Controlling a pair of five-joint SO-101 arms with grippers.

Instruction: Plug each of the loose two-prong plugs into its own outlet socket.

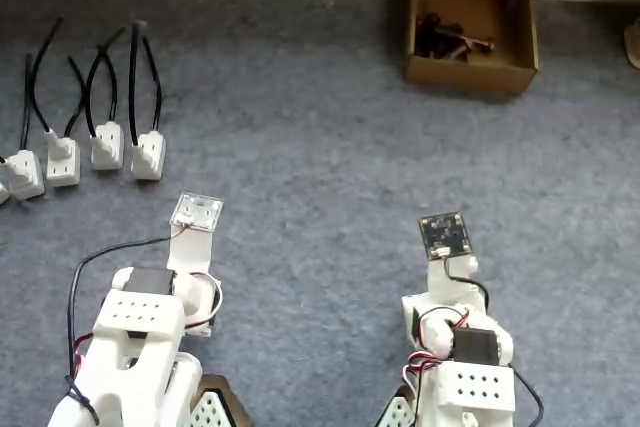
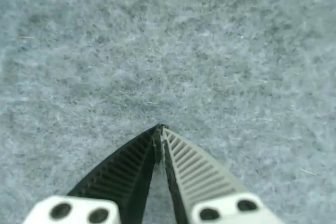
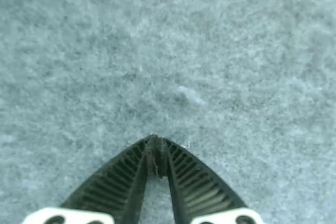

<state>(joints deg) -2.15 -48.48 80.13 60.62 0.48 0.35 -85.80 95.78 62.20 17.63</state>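
Observation:
Several white outlet sockets with black cords lie in a row on the grey carpet at the far left. Dark plug-like pieces lie in a cardboard box at the far right; they are too small to make out. My left gripper is shut with nothing in it, its tips close over bare carpet. My right gripper is also shut and holds nothing, over bare carpet. In the high view the left arm stands near the front left, below the sockets, and the right arm near the front right.
Grey carpet covers the whole table between the arms, the sockets and the box. A pale wall strip runs along the far edge.

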